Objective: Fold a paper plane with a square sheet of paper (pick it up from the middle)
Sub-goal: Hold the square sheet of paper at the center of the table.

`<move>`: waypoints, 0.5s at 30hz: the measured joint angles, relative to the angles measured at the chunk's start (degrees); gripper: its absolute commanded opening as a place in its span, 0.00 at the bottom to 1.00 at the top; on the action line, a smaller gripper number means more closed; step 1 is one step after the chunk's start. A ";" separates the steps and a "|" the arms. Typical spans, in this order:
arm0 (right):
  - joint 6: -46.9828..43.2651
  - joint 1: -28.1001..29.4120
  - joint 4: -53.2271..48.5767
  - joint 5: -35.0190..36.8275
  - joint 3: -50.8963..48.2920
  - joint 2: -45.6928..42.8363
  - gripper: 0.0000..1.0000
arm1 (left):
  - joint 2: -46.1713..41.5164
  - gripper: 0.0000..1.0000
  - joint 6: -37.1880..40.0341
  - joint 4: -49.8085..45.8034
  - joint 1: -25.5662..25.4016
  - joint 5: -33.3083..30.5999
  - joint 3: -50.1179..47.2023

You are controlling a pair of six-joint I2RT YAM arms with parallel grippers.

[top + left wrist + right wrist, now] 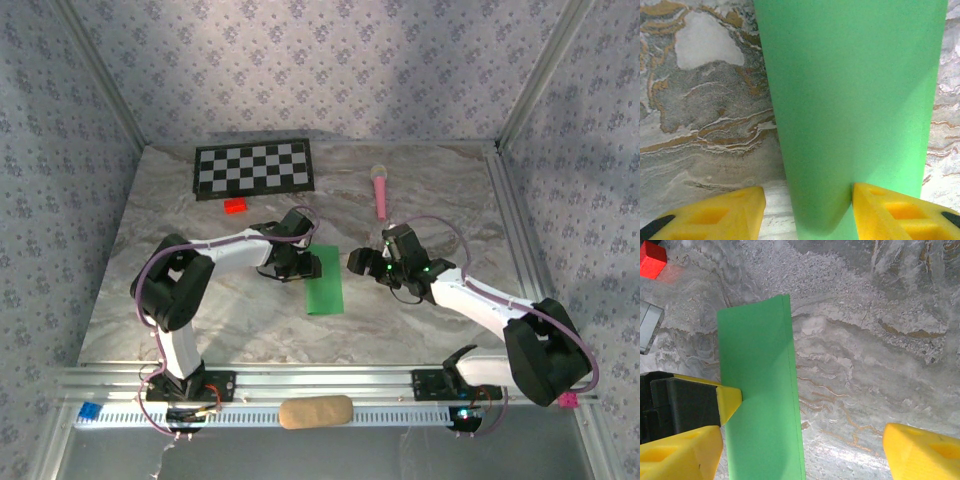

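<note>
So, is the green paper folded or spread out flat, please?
Folded: the green paper is a narrow strip, with doubled edges along one long side.

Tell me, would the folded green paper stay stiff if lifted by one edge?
Probably not: the green paper looks thin, just two layers, so likely droops. It seems light and may slide on the smooth table.

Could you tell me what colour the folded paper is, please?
The paper is bright green; left wrist view.
</note>
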 measured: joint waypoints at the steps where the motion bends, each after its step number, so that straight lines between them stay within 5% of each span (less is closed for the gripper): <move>1: 0.00 0.00 -0.02 0.00 0.00 0.00 0.85 | 0.00 0.53 0.00 0.02 0.00 0.00 0.00; 15: 0.00 0.00 -0.02 0.15 0.00 0.00 0.86 | 0.33 0.54 0.00 -0.26 0.00 0.02 0.35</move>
